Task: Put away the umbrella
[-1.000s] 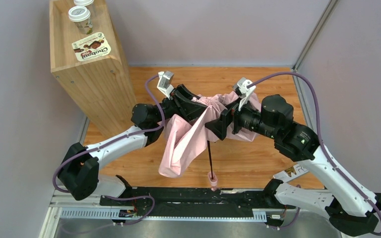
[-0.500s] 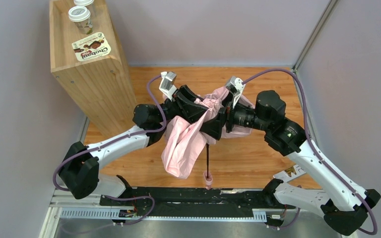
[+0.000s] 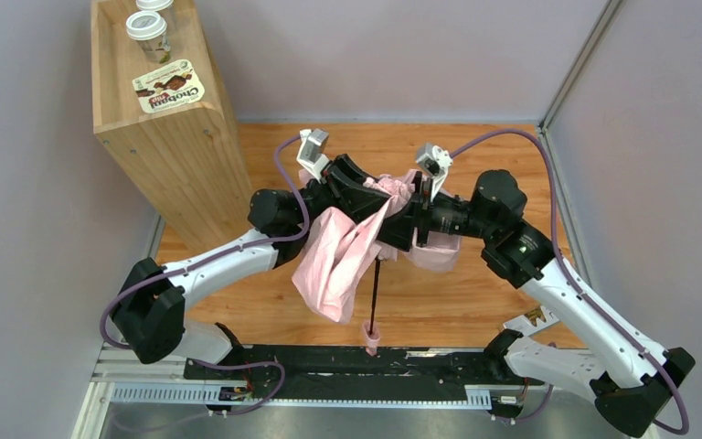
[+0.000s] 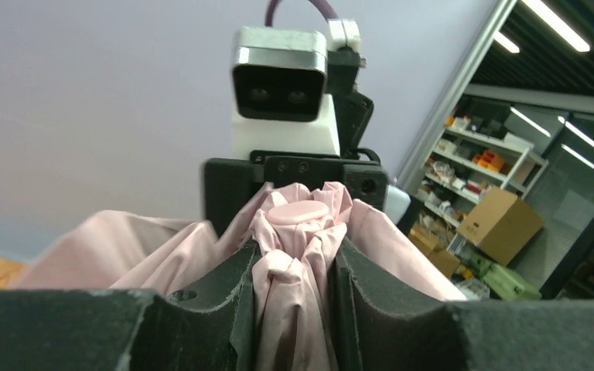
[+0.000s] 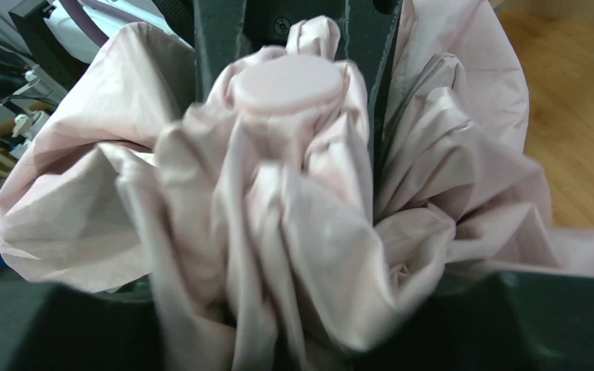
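The umbrella [image 3: 338,261] is a pale pink fabric bundle held up above the wooden table [image 3: 475,293] between both arms. Its loose canopy hangs toward the front left, and a thin black shaft [image 3: 375,293] drops to a pink end piece [image 3: 370,337]. My left gripper [image 3: 379,197] is shut on the gathered fabric just below the round pink cap [image 4: 298,212]. My right gripper [image 3: 404,218] faces it from the right, its jaws closed round the bunched fabric [image 5: 278,193]. The cap [image 5: 288,81] sits between the left gripper's dark fingers [image 5: 216,31].
A tall wooden box [image 3: 160,146] stands at the back left, with lidded cups [image 3: 149,27] and a yogurt lid [image 3: 169,91] on top. Walls close in the table on the left, back and right. A black rail [image 3: 329,361] runs along the near edge.
My right gripper moved left onto the umbrella's top and closed on the fabric. The hanging canopy and shaft swung slightly left. The left gripper kept its hold.
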Robot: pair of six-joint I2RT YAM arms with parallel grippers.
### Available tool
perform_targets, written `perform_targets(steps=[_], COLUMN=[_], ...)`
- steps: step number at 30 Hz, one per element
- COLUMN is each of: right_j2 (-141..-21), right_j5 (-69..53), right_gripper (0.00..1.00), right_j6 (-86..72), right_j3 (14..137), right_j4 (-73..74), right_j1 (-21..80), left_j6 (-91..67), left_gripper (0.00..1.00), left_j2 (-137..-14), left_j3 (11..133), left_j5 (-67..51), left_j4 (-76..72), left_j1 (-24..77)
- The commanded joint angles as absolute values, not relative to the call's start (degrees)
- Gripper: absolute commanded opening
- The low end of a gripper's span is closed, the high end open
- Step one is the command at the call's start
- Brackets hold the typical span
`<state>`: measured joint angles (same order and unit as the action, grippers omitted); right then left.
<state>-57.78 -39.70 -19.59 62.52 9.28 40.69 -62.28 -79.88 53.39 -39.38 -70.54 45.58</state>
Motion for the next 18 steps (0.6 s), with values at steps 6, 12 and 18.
perform_targets(steps=[6,12,18], right_j2=[-57.7,-54.4,-57.1], right_j5=[-46.8,-46.9,-47.2], right_gripper=[0.0,0.25,0.76], right_j6=[-26.5,-25.8,-29.1], right_j3=[59.2,57.7,58.2], right_j4=[-1.3,-0.2,-2.3], right_j1=[41.0,40.8,39.9], left_j6=[-63.0,-64.4,-64.2], left_gripper=[0.0,0.0,0.0], left_j2=[-79.5,-80.6,-81.6], left_j3=[58.2,59.0,61.1], left_j5=[-40.9,-41.2,-41.0], left_j4=[-82.0,-82.5,-83.4], left_j1=[49.8,50.1,51.7])
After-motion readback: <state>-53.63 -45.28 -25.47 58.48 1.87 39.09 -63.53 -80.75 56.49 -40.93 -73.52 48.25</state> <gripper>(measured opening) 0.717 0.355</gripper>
